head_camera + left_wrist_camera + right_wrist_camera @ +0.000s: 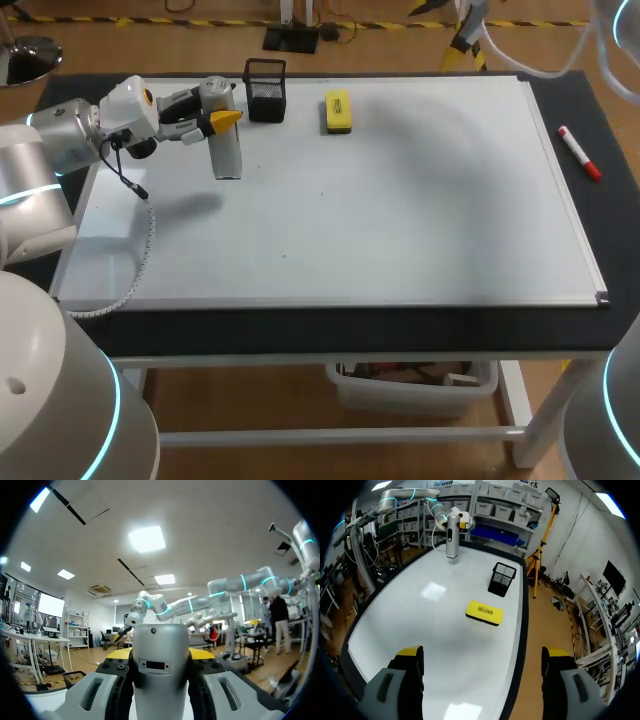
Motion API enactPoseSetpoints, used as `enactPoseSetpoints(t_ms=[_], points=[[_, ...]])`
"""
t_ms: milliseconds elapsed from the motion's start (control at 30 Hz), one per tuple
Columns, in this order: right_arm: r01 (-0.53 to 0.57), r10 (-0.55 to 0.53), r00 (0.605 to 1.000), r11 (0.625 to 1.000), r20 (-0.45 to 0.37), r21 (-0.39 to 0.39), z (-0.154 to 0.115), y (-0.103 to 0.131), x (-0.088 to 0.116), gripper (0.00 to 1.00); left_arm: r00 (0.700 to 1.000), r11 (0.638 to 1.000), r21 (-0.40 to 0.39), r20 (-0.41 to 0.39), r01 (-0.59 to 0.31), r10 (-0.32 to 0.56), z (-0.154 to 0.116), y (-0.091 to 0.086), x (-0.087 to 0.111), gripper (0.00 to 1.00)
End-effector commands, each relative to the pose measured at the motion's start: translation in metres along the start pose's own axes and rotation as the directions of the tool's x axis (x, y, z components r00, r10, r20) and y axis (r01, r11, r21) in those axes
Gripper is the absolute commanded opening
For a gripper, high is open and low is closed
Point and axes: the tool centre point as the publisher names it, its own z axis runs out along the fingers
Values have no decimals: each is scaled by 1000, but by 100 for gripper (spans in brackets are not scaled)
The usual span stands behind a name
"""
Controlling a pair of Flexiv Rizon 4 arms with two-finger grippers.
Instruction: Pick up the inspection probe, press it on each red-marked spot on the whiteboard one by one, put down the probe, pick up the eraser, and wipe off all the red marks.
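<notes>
The grey cylindrical probe (226, 140) stands upright over the whiteboard's (400, 220) far left part, its lower end well above the surface. My left gripper (222, 119) is shut on its upper part from the side. In the left wrist view the probe (155, 675) fills the gap between the yellow-tipped fingers (119, 653) of that gripper (159, 655). The yellow eraser (337, 112) lies near the board's far edge. I see no red marks on the board. My right gripper (482, 652) hangs open above the board, with the eraser (485, 612) and the probe (452, 535) ahead of it.
A black mesh holder (265, 90) stands between the probe and the eraser, also seen in the right wrist view (501, 578). A red marker (578, 152) lies on the black table strip right of the whiteboard.
</notes>
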Motion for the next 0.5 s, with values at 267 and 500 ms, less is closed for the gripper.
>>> enactPoseSetpoints(t_ms=[267,500], points=[[-3,0,997,999,-81,-37,0,-7,-10,100,1000,1000,0,3,-3,3,1,-1,2,0],[-3,0,997,999,-81,-37,0,-7,-10,100,999,1000,9,-40,-18,18,7,-14,-12,0]])
